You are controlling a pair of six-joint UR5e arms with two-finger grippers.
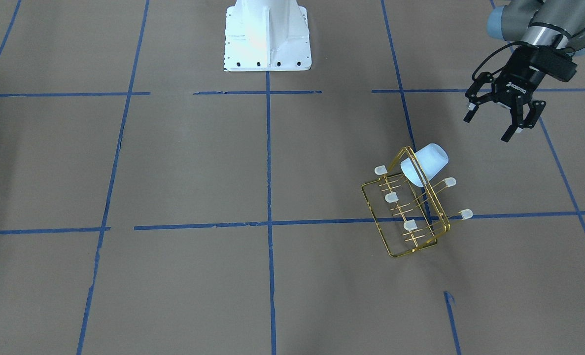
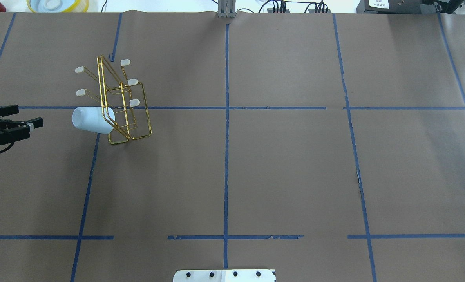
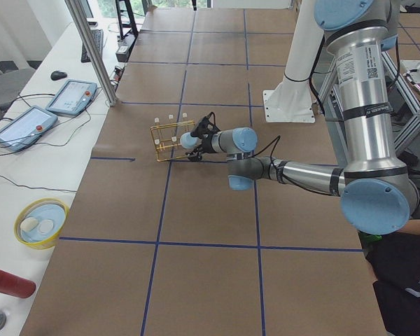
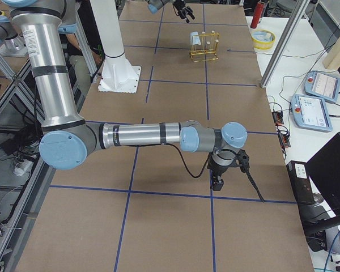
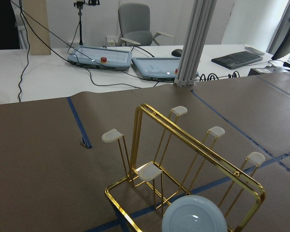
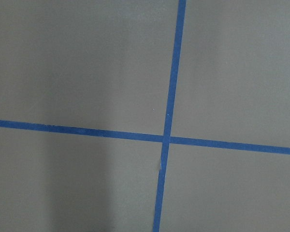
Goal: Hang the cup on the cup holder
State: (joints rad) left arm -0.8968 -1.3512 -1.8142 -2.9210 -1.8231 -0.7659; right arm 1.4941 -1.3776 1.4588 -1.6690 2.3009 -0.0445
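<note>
The pale blue-white cup [image 1: 428, 162] hangs tilted on an end prong of the gold wire cup holder [image 1: 392, 197], its closed bottom pointing outward. It also shows in the overhead view [image 2: 89, 119] and, bottom-on, in the left wrist view [image 5: 195, 215]. The cup holder [image 2: 134, 102] stands on the brown paper with its other capped prongs [image 5: 148, 171] bare. My left gripper [image 1: 487, 128] is open and empty, a short way back from the cup; it also shows in the overhead view [image 2: 26, 117]. My right gripper [image 4: 217, 182] shows only in the exterior right view, low over the table far from the holder; I cannot tell whether it is open or shut.
The white robot base [image 1: 267, 34] stands at the table's robot side. A yellow bowl [image 2: 58, 4] sits beyond the far edge. Teach pendants [image 3: 70, 96] and cables lie on the side bench. Blue tape lines [image 6: 166, 140] cross the paper.
</note>
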